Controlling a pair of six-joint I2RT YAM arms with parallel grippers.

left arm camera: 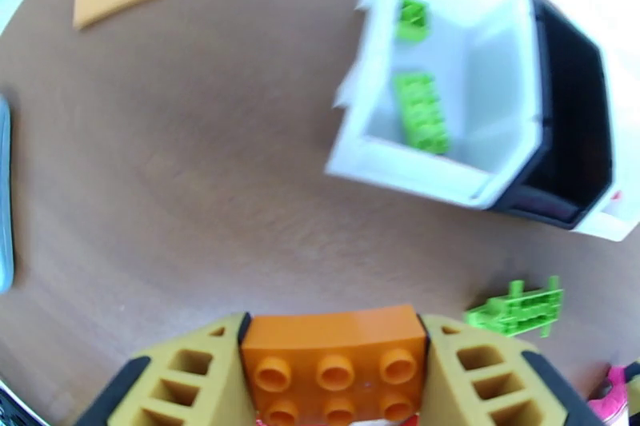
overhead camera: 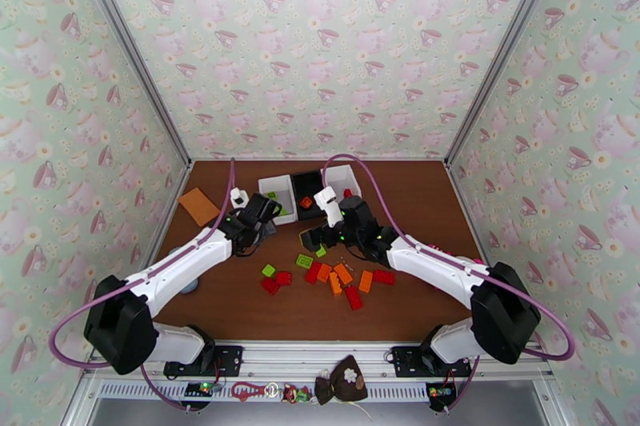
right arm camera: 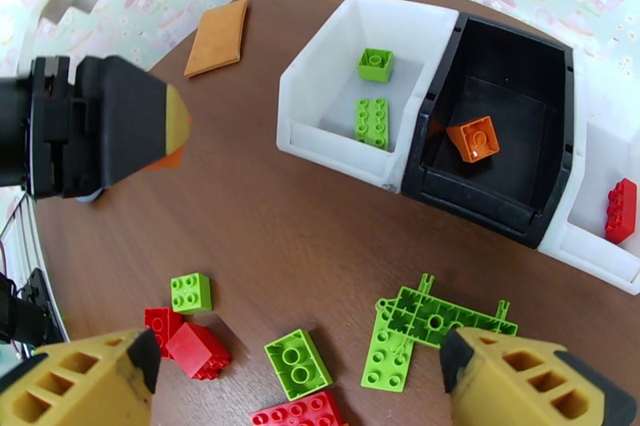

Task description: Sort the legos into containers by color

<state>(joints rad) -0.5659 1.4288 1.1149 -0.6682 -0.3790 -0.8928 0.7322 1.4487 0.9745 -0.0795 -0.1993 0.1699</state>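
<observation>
My left gripper (left arm camera: 332, 364) is shut on an orange lego (left arm camera: 332, 344) and hangs above the table, short of the left white container (left arm camera: 416, 172). From above, this gripper (overhead camera: 260, 216) sits just left of the containers. The left white container (right arm camera: 320, 60) holds two green legos (right arm camera: 373, 122). An orange lego (right arm camera: 474, 138) lies in the black container (right arm camera: 512, 204), and a red one (right arm camera: 621, 210) in the right white container (right arm camera: 592, 256). My right gripper (right arm camera: 304, 388) is open over a flat green piece (right arm camera: 432, 320) and loose green and red legos (right arm camera: 298, 362).
Several red, orange and green legos (overhead camera: 344, 276) lie scattered at the table's middle front. A flat orange card (overhead camera: 198, 205) lies at the back left. A grey-blue object (overhead camera: 190, 285) sits by the left arm. Patterned walls enclose the table on three sides.
</observation>
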